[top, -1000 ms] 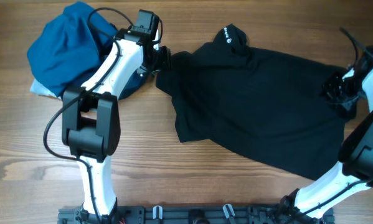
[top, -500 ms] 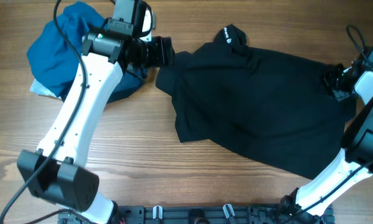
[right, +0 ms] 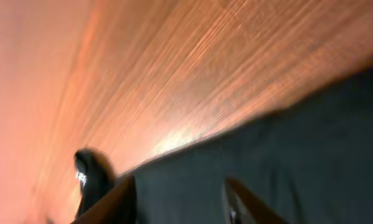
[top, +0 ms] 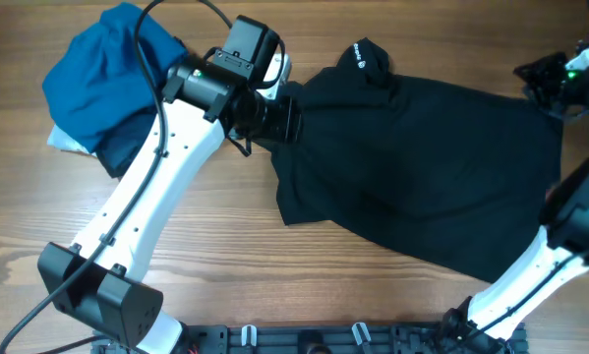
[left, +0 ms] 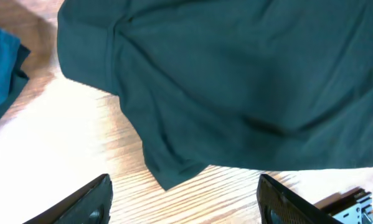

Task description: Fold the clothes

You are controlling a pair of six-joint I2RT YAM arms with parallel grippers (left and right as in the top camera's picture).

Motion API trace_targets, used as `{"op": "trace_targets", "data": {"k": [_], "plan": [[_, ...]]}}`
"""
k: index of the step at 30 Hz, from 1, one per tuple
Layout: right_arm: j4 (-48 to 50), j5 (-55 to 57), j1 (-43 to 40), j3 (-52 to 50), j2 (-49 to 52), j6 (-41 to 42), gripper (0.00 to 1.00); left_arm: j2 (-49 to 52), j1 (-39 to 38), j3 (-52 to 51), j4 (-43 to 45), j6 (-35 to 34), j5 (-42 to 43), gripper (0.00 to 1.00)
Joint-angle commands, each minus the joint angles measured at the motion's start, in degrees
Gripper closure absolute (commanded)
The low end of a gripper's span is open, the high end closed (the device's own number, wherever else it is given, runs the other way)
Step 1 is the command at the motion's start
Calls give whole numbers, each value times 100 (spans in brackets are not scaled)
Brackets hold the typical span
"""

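The shirt (top: 412,167) lies spread and unfolded on the table (top: 274,265). The left gripper (top: 289,116) has lifted from the shirt's left edge to hover high above it, fingers apart and empty. At the far right corner, the right gripper (top: 538,77) has drawn back with its fingers parted. A fresh grasp looks likely next.

Shirt (top: 422,167) spread on table (top: 274,275), garment bundle (top: 102,84) at left
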Motion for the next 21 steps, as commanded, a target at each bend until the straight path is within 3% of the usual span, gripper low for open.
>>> {"op": "trace_targets", "data": {"k": [1, 3, 6, 7, 8, 9, 16, 21], "plan": [[-737, 483, -330, 181, -1016, -393, 43, -109, -11, -13, -66, 247, 50, 25], [-1344, 1410, -385, 181, -1237, -382, 36, -109, -11, -13, -61, 291, 48, 24], [-2081, 2927, -389, 87, -1226, -236, 36, -109, -11, -13, -61, 291, 48, 23], [-2142, 3187, -389, -42, -1204, -240, 49, -109, -11, -13, -50, 293, 48, 23], [-2129, 3364, -389, -227, -1172, -232, 77, -109, -11, -13, -35, 310, 50, 23], [-2055, 3460, -396, -518, -1139, -118, 95, -109, -11, -13, -17, 350, 48, 23], [-977, 3379, -396, -2446, -802, 229, 96, -109, -11, -13, 4, 435, 48, 23], [234, 2267, -354, -3018, -431, 527, 96, -109, -11, -13, 160, 435, 50, 20]]}}
